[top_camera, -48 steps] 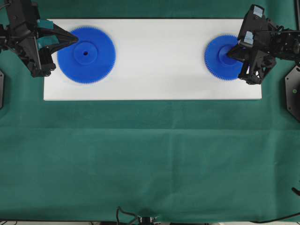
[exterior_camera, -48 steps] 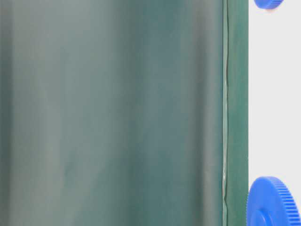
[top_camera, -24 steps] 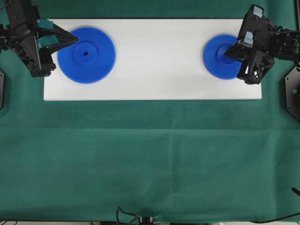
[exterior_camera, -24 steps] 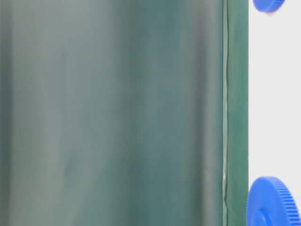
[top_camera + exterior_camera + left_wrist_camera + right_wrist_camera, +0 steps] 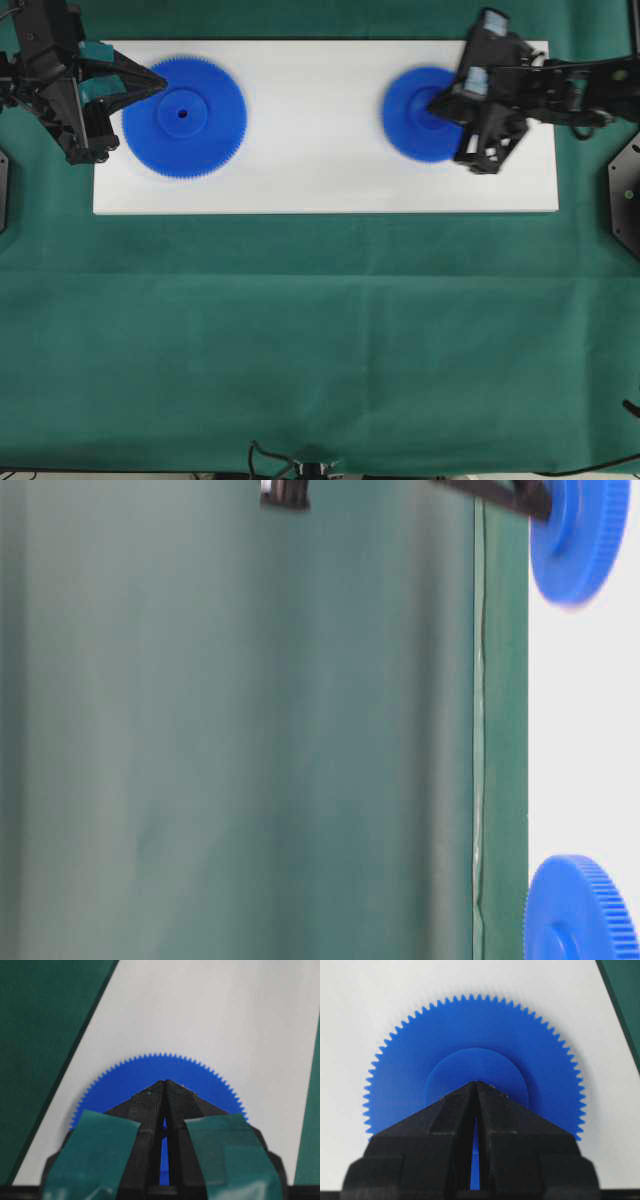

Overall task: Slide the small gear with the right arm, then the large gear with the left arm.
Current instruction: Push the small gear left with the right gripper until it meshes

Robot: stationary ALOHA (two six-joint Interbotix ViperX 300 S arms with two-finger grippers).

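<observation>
Green cloth covers desk; white board on top. Right hand, fingers pressed together on nothing, tip on hub of small gear, right of board centre; gear looks blurred, slide judged underway. Left hand likewise closed, tip over large gear at board's left end. 2 of 2 slides left, by my reading.

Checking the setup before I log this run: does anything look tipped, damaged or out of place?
Nothing stands out. The small gear and the large gear both lie flat on the white board, teeth intact, with closed fingers resting on the small one's hub.
</observation>
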